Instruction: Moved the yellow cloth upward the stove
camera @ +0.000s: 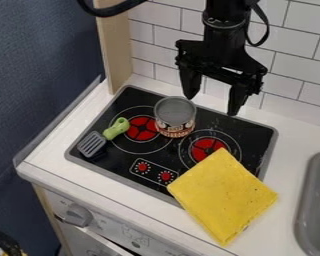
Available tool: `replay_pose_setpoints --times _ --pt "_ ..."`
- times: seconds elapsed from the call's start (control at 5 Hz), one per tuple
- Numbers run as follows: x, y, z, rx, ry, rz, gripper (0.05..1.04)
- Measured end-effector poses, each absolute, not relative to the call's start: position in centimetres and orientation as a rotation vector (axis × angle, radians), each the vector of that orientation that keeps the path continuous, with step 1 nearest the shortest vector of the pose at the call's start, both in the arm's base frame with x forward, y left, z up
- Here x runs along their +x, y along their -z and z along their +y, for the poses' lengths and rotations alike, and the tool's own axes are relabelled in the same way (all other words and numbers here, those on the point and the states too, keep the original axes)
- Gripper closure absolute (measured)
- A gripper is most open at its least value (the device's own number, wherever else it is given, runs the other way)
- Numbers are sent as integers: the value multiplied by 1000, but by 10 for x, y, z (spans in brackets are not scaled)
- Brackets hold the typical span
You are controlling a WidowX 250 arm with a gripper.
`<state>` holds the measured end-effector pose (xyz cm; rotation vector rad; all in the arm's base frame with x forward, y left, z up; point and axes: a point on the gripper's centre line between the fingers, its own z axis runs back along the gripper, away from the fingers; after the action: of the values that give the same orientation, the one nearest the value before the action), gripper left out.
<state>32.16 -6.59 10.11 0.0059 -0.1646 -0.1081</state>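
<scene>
Black two-finger gripper [212, 106]: spread, presumably to admit cloth. Square yellow cloth [223, 197]: below gripper, partly off flat black stove [116, 162], hence needing upward shift.

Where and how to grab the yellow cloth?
I'd pinch the yellow cloth at its far corner, coming straight down from above. It lies flat, with no upright side to clamp, and that corner, on the stove, is nearest the open gripper.
</scene>
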Motion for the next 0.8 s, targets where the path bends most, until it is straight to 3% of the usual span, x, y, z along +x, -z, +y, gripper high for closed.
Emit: replay_pose_setpoints --times 0.8 --pt "313 -32 -96 53 170 -8 83"
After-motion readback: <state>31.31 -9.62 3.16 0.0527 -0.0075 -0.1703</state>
